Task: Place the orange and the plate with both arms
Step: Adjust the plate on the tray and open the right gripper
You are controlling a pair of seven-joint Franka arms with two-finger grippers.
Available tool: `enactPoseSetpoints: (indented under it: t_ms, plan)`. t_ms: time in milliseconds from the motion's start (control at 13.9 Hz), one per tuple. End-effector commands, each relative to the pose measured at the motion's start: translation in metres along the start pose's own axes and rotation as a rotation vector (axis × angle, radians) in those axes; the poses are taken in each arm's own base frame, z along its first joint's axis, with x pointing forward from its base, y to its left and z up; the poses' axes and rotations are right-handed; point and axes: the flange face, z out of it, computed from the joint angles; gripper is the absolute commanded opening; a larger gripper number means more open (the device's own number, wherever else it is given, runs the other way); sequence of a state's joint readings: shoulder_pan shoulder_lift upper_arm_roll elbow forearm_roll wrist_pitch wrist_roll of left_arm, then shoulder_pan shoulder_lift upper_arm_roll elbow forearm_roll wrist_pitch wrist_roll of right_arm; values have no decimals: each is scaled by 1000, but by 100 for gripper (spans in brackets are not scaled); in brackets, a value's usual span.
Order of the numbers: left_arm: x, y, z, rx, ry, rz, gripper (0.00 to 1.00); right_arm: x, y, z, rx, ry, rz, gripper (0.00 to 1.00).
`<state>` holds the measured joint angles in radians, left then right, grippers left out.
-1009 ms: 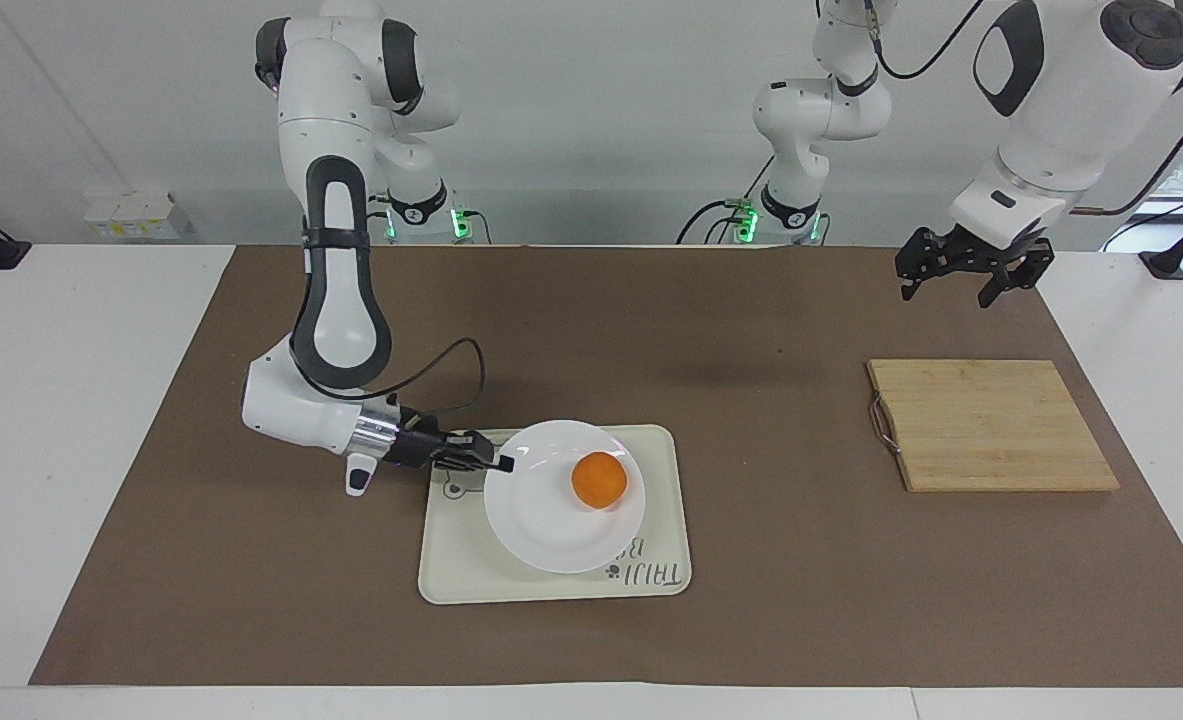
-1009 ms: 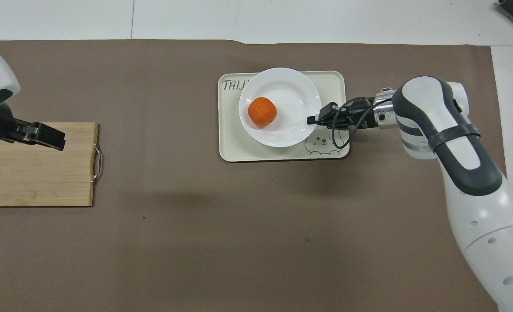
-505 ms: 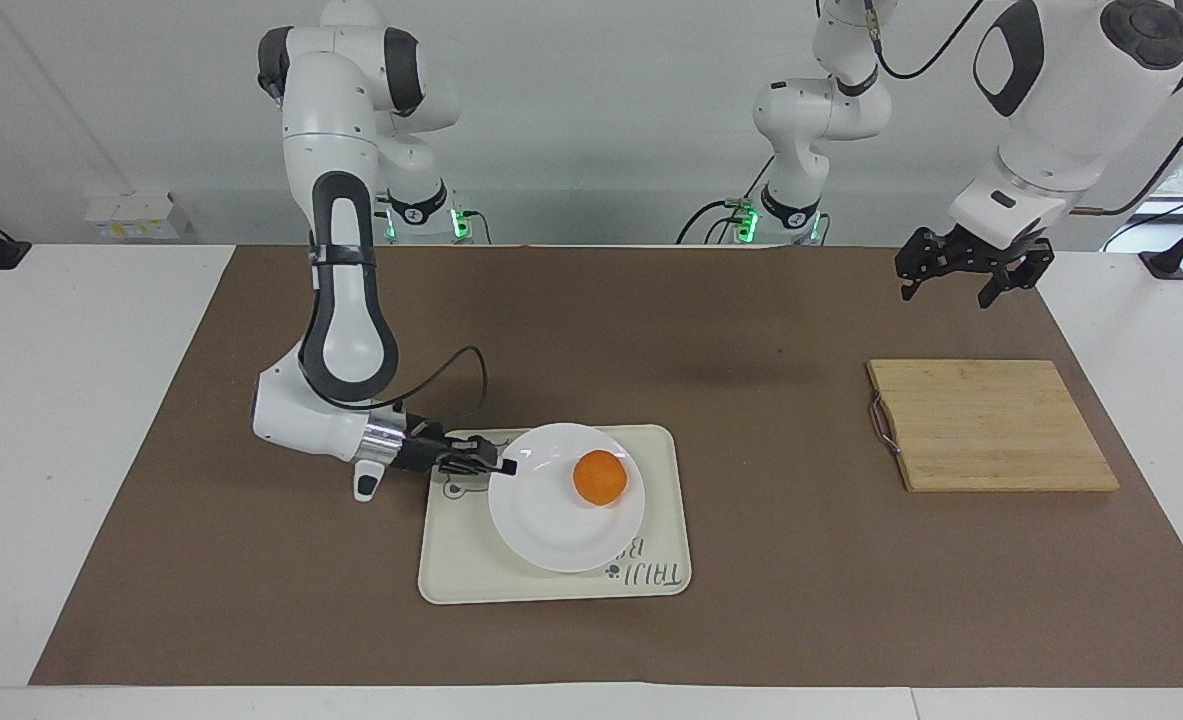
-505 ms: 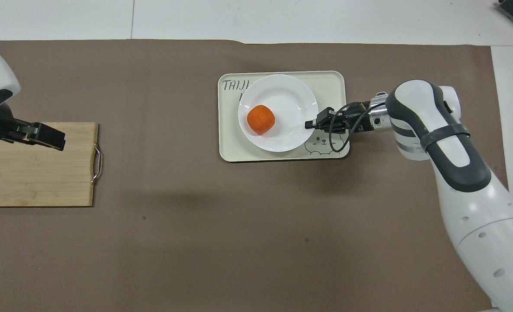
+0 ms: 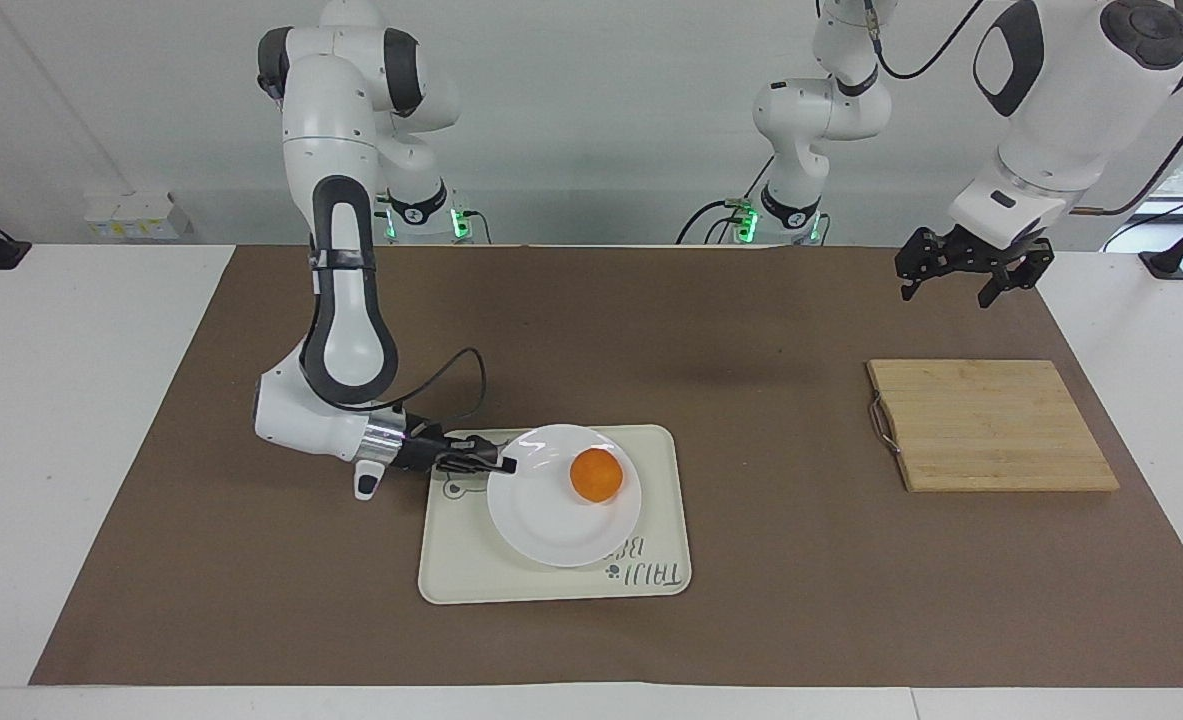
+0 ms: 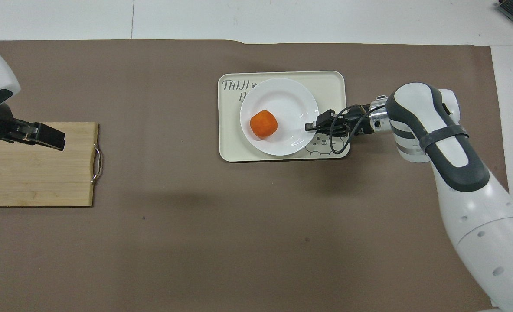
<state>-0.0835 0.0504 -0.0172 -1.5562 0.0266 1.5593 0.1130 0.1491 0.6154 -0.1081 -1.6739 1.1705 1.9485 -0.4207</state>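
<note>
I'm looking at a robotics lab bench here, not a kitchen. Two white jointed arms (image 5: 336, 250) are bolted at the table's twelve o'clock edge in the facing view, black cables trailing, green status lights glowing at their bases. A plain white wall runs along twelve o'clock. The white table (image 5: 71, 400) wears a brown paper mat (image 5: 591, 330), and the household props look staged: a cream tray (image 5: 661, 520) at six o'clock, a bamboo cutting board (image 5: 991, 425) at three o'clock.
</note>
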Motion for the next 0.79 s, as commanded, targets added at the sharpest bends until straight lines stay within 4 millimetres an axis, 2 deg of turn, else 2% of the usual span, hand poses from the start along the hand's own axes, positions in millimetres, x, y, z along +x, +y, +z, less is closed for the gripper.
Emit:
enactPoseSetpoints:
  t_ms: [0, 72, 216, 505, 649, 721]
  plan:
    - [-1, -3, -3, 11, -6, 2, 100, 0, 2, -10, -51, -4, -27, 95]
    - [-1, -3, -3, 11, -6, 2, 100, -2, -3, -11, -77, -12, -43, 100]
    - [-1, -3, -3, 11, -6, 2, 100, -2, -12, -26, -152, -18, -38, 100]
    - [-1, -3, -3, 11, -6, 2, 100, -4, -53, -56, -292, 8, -15, 100]
    - [-1, -3, -3, 11, -6, 2, 100, -8, -67, -73, -379, 21, -40, 100]
    - [-1, -3, -3, 11, -6, 2, 100, -9, -77, -89, -445, 54, -59, 100]
